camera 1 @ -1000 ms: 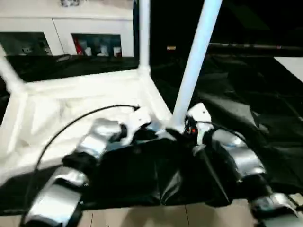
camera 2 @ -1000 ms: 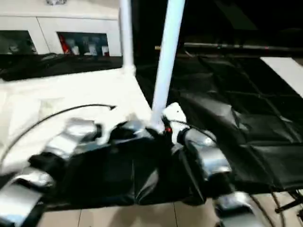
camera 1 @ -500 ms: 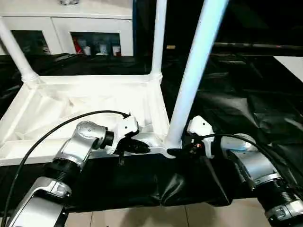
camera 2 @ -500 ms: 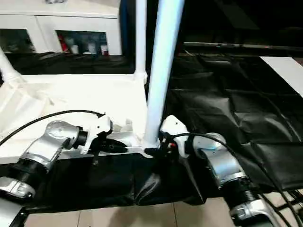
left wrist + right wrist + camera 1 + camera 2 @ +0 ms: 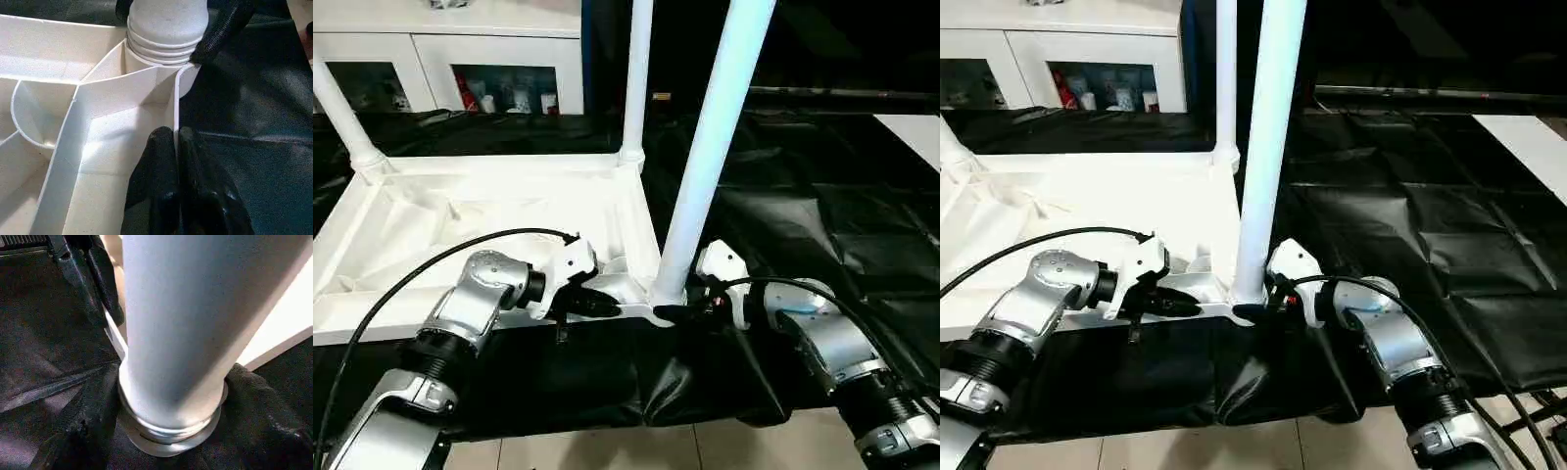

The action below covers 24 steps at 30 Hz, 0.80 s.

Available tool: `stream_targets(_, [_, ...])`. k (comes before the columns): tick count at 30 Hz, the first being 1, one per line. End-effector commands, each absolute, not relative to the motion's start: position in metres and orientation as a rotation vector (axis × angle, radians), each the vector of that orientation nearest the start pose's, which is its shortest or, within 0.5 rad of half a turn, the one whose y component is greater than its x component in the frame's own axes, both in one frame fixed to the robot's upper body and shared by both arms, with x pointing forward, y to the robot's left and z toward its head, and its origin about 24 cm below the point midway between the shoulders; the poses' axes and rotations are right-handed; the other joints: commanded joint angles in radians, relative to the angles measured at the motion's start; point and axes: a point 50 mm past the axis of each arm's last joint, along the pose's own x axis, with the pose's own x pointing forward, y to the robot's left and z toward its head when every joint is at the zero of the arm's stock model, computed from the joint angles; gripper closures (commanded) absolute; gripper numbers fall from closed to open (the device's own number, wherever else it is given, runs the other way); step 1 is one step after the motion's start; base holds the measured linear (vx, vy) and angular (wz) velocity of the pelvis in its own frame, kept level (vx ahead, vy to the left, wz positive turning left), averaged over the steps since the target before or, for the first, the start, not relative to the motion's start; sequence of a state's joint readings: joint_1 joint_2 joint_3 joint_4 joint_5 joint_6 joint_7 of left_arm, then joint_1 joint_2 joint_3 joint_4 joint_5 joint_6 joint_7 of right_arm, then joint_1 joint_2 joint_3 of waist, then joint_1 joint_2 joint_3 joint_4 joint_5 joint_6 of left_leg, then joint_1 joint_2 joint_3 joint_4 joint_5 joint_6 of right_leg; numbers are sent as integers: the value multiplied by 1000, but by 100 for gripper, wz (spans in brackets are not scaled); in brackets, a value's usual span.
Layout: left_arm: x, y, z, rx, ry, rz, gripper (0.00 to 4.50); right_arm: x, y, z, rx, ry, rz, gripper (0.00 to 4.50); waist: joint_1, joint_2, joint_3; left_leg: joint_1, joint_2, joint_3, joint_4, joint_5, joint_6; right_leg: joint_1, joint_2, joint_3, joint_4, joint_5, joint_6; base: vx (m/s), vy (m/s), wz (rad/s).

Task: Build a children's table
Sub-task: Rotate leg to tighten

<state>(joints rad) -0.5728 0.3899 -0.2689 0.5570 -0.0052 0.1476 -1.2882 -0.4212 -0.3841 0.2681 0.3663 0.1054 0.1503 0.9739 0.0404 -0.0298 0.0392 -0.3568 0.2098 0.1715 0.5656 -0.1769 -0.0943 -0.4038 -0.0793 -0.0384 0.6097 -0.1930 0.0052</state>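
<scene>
Upturned white children's table [image 5: 489, 211], legs upright

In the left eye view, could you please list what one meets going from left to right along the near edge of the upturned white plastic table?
Left claw → upright white tubular leg → right claw.

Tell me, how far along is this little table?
Three legs stand in the upturned tabletop: two at the far corners, one at the near corner. The right gripper straddles that near leg's base, while the left gripper pinches the tabletop's edge. A fourth leg and flipping it upright seemingly remain.
</scene>
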Motion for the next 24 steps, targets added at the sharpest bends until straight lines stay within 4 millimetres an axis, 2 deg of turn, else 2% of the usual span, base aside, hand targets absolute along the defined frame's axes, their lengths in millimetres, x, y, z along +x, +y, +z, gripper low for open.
stream_targets(1, [300, 130, 45, 276, 490, -1469, 450, 304, -145, 46, -270, 328, 1033, 173, 6, -7, -53, -1, 12, 8, -55, -193, 52, 53, -42, 31, -68, -131, -233, 0, 0, 0])
stream_targets(2, [306, 127, 43, 295, 464, -1396, 450, 311, -145, 41, -220, 319, 916, 173, 5, -7, -53, -2, 12, 8, -55, -194, 51, 52, -42, 31, -68, -134, -233, 0, 0, 0])
stream_targets(4, [316, 120, 39, 311, 447, -1273, 450, 318, -145, 33, -167, 319, 760, 174, -2, -7, -50, -2, 10, 7, -58, -221, 27, 48, -43, 30, -76, -208, -215, 0, 0, 0])
stream_targets(8, [324, 107, 34, 314, 458, -1178, 450, 322, -139, 21, -76, 345, 565, 175, 0, -8, -50, 2, 9, 5, -59, -234, 10, 46, -44, 32, -81, -255, -192, 0, 0, 0])
stream_targets(9, [326, 88, 30, 306, 463, -1145, 450, 322, -127, 14, -34, 356, 470, 175, -1, -6, -48, 4, 10, 7, -60, -239, 9, 41, -43, 34, -83, -258, -188, 0, 0, 0])
stream_targets(10, [326, 82, 29, 303, 465, -1137, 450, 322, -124, 12, -29, 360, 445, 175, -1, -8, -47, 3, 7, 6, -61, -250, -1, 43, -43, 33, -86, -283, -177, 0, 0, 0])
stream_targets(11, [327, 70, 28, 307, 466, -1121, 450, 321, -115, 8, -21, 370, 409, 175, 1, -4, -47, 5, 7, 6, -62, -255, -4, 40, -43, 33, -87, -293, -172, 0, 0, 0])
stream_targets(13, [327, 65, 27, 311, 466, -1119, 450, 320, -110, 7, -32, 372, 413, 175, 4, -6, -49, 7, 6, 4, -63, -270, -1, 41, -43, 33, -90, -301, -160, 0, 0, 0])
stream_targets(14, [327, 61, 26, 313, 466, -1119, 450, 321, -104, 7, -50, 370, 416, 175, 5, -1, -49, 7, 6, 3, -63, -272, 0, 42, -43, 32, -89, -295, -160, 0, 0, 0])
stream_targets(15, [327, 52, 25, 336, 463, -1136, 450, 322, -91, 6, -84, 366, 427, 175, 4, -3, -49, 6, 5, 4, -64, -280, 5, 40, -42, 32, -90, -297, -157, 0, 0, 0])
stream_targets(16, [326, 51, 25, 339, 463, -1138, 450, 322, -89, 7, -88, 361, 434, 175, 3, -3, -46, 3, 3, 3, -66, -301, 4, 39, -42, 30, -96, -338, -145, 0, 0, 0])
stream_targets(18, [327, 52, 25, 343, 461, -1144, 450, 323, -87, 9, -105, 340, 461, 175, 4, -3, -45, 7, 5, 0, -67, -342, 4, 36, -46, 29, -104, -412, -125, 0, 0, 0])
stream_targets(19, [327, 53, 25, 343, 461, -1151, 450, 324, -88, 11, -103, 328, 465, 175, 4, -2, -47, 6, 6, -2, -68, -344, 4, 37, -47, 30, -104, -416, -120, 0, 0, 0])
stream_targets(20, [327, 55, 25, 344, 462, -1155, 450, 324, -90, 14, -69, 305, 486, 120, 4, -3, -47, 5, 6, -2, -69, -342, 5, 37, -47, 30, -103, -409, -120, 0, 0, 0])
stream_targets(22, [329, 62, 26, 354, 461, -1141, 450, 326, -95, 20, -60, 274, 497, 103, 5, -6, -50, 1, 8, -1, -69, -314, 11, 40, -45, 30, -97, -346, -132, 0, 0, 0])
stream_targets(23, [330, 64, 26, 355, 461, -1142, 450, 326, -96, 21, -62, 269, 501, 103, 7, -4, -50, 2, 8, -1, -68, -308, 13, 40, -45, 30, -95, -330, -138, 0, 0, 0])
stream_targets(24, [330, 70, 27, 359, 456, -1148, 450, 329, -101, 26, -75, 247, 520, 78, 8, -5, -52, 1, 8, 0, -67, -293, 19, 43, -45, 31, -92, -296, -149, 0, 0, 0])
